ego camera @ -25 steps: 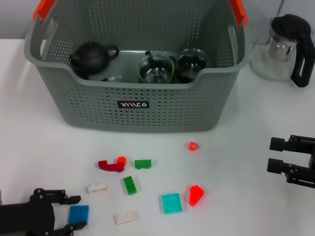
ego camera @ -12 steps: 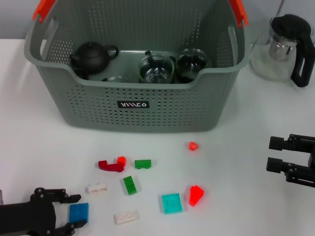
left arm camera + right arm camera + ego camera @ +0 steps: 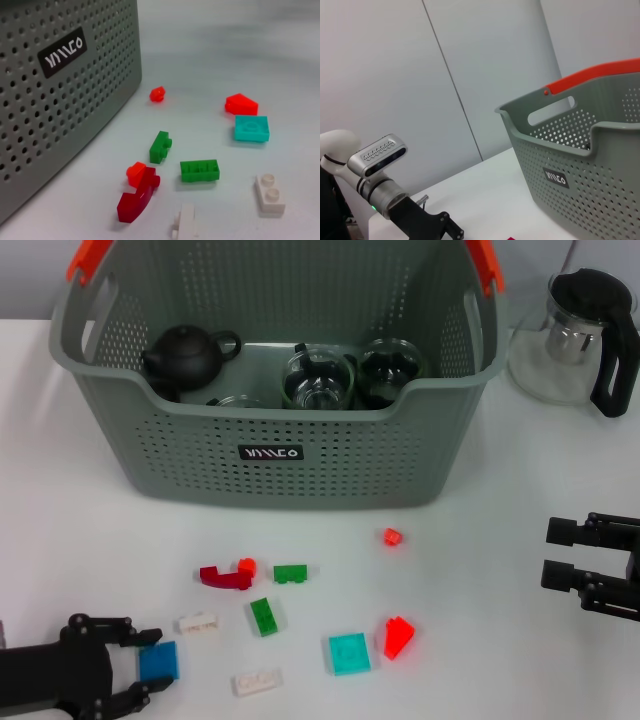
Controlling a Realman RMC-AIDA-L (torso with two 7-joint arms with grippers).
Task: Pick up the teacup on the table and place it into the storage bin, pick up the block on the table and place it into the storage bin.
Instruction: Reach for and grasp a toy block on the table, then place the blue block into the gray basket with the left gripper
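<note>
While the left end effector (image 3: 140, 670) straddles the flat blue plastic block (image 3: 159, 661) at seven o'clock, fingers closed on it, it can lift; the right end effector (image 3: 556, 556), open, idles at three o'clock.

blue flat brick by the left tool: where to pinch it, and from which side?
Take the blue flat brick across its two opposite side edges, coming in low from the robot's near-left, where the left tool already has its fingers closed on either side of it. It lies flat on the table, so only its thin edges offer purchase. The white brick sits close, so keep the fingers clear of it.
</note>
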